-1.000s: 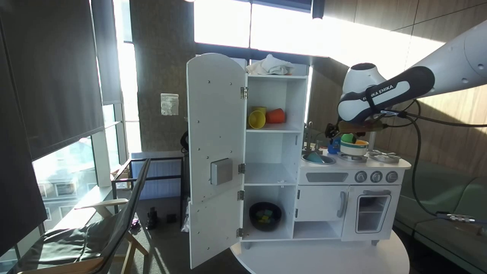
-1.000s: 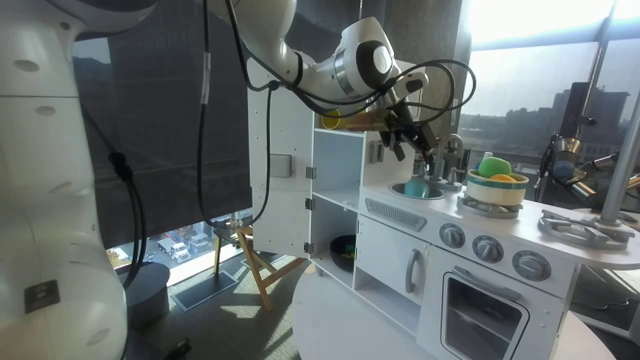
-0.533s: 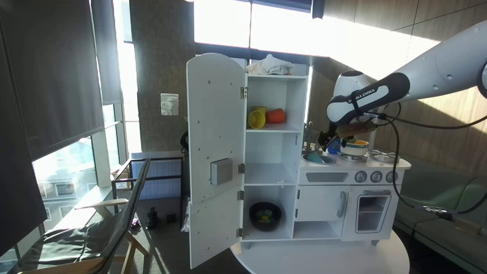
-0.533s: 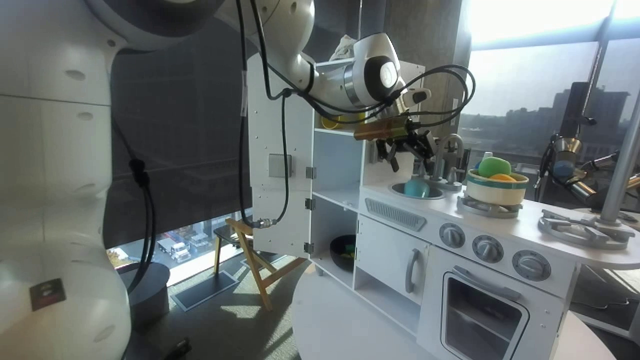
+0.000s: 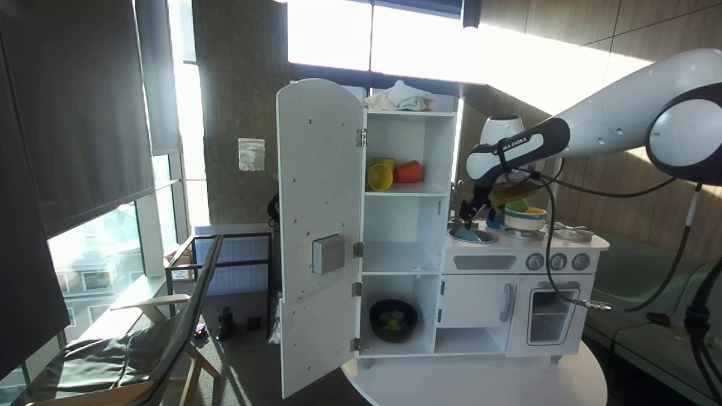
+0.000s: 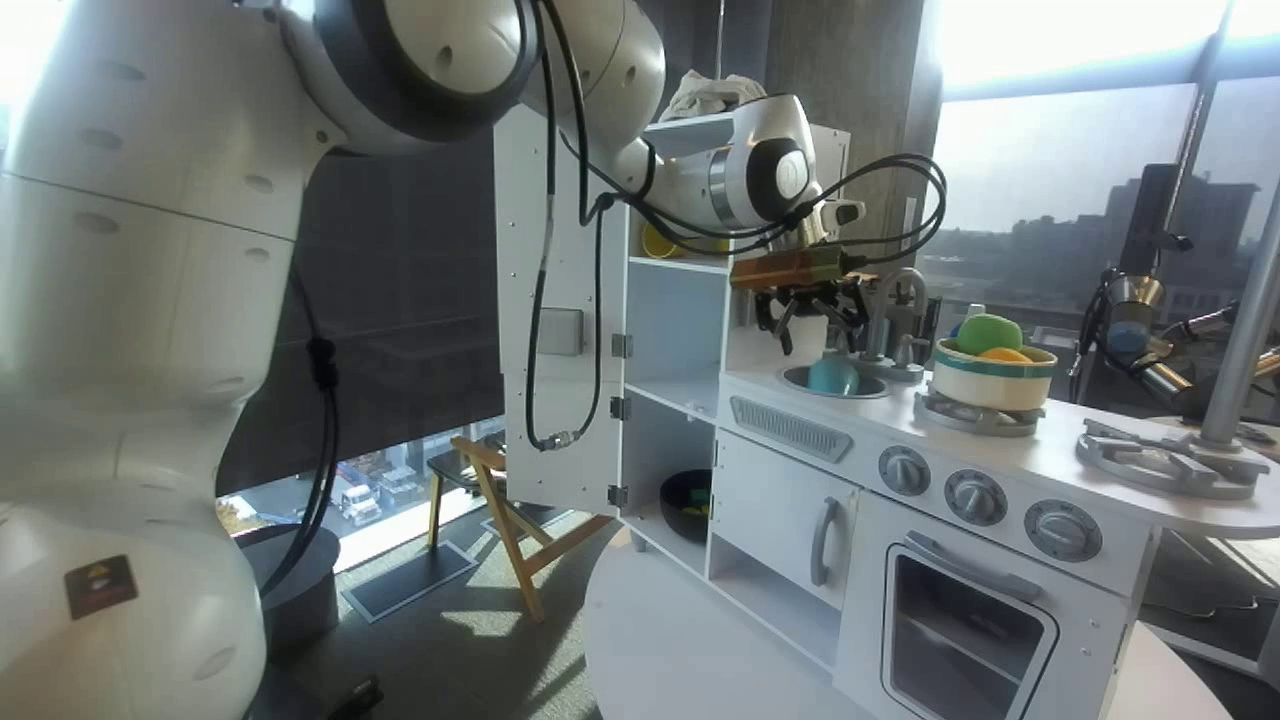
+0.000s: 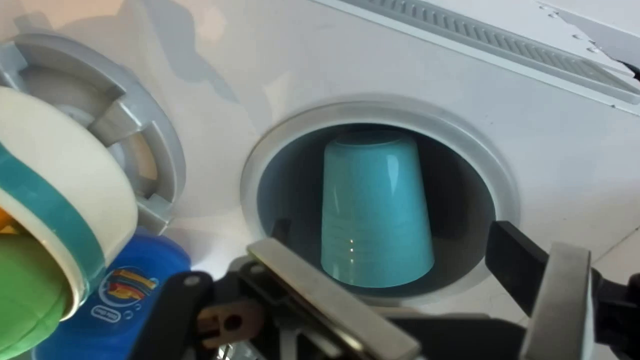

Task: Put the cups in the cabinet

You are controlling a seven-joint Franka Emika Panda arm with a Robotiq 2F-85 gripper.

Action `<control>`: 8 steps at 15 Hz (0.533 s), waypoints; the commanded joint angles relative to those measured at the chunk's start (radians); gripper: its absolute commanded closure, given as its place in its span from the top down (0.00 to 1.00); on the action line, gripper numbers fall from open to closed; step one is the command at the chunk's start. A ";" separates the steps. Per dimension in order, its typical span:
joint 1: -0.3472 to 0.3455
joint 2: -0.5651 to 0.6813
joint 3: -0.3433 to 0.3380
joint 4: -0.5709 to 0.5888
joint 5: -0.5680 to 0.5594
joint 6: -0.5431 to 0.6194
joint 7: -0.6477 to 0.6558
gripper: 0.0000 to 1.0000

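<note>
One white cabinet (image 5: 392,220) has its one door (image 5: 320,197) swung open. One round sink (image 7: 375,112) holds one teal cup (image 7: 377,210). One black bowl (image 5: 393,336), at the cabinet's bottom, holds green and yellow pieces (image 5: 393,321). One cream pot (image 6: 990,388) holds one green piece (image 6: 988,334) and one orange piece (image 6: 1005,355). One gripper (image 7: 392,232) hangs over the sink, fingers (image 7: 561,295) apart. Two yellow cups (image 5: 381,177) and one orange cup (image 5: 408,172) are on the cabinet's upper shelf (image 5: 406,194).
</note>
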 commanded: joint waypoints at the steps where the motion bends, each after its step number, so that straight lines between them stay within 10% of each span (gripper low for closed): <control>1: 0.000 0.126 -0.008 0.176 0.046 -0.078 -0.061 1.00; 8: -0.017 0.249 -0.013 0.310 0.041 -0.137 -0.076 1.00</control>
